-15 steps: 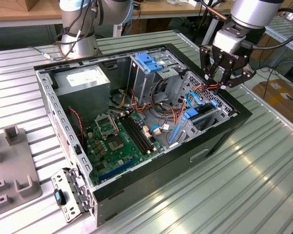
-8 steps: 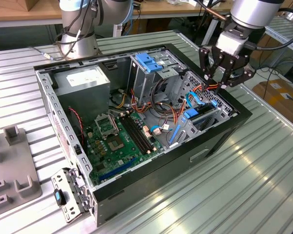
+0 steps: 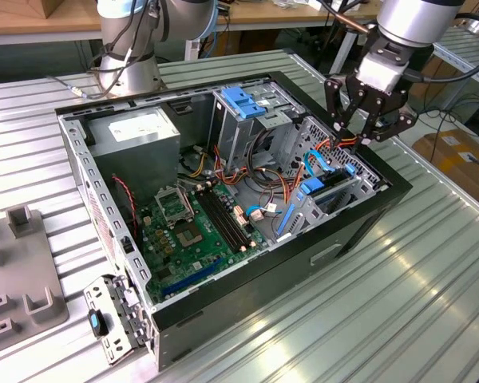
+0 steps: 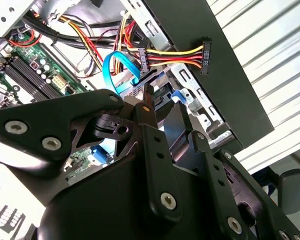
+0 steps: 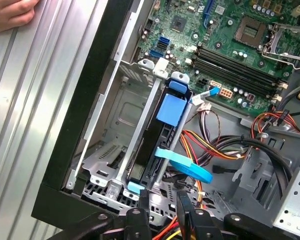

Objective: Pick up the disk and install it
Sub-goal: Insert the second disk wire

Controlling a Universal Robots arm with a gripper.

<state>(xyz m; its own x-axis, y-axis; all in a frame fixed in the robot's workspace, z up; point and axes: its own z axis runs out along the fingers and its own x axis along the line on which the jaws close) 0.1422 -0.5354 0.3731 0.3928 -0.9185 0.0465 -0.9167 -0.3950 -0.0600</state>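
In the exterior view, an open computer case [image 3: 359,231] is lying on its side on the ribbed metal tabletop [image 3: 431,319], showing its green motherboard [image 3: 195,231], a grey power supply [image 3: 136,132] at the far end and a blue-topped drive cage [image 3: 243,108]. The gripper [image 3: 358,137] is hanging just above the case's corner on the exterior view's right, over the drive bay, its black fingers spread a little and holding nothing. The disk [image 3: 323,191] is sitting edge-up in that bay, its blue rails and blue tab showing, with a blue cable [image 3: 315,159] curling above it. A detached metal bracket [image 3: 112,315] is lying on the tabletop by the near corner of the case. In the second wrist view, the gripper [image 4: 172,125] is pointing down at the bay with a gap between its fingers [image 4: 150,117]; a bundle of red, yellow and black wires [image 4: 172,55] ending in a black connector is crossing the case wall beyond it. In the first wrist view, the disk [image 5: 157,145] is standing on edge in the bay beside the case wall [image 5: 87,100], a blue tab on its top, and the flat blue cable [image 5: 185,165] is crossing its near end. The fingertips [image 5: 144,200] are apart, just short of the disk and not touching it. A hand [image 5: 12,12] is resting on the tabletop [image 5: 30,125] outside the case.
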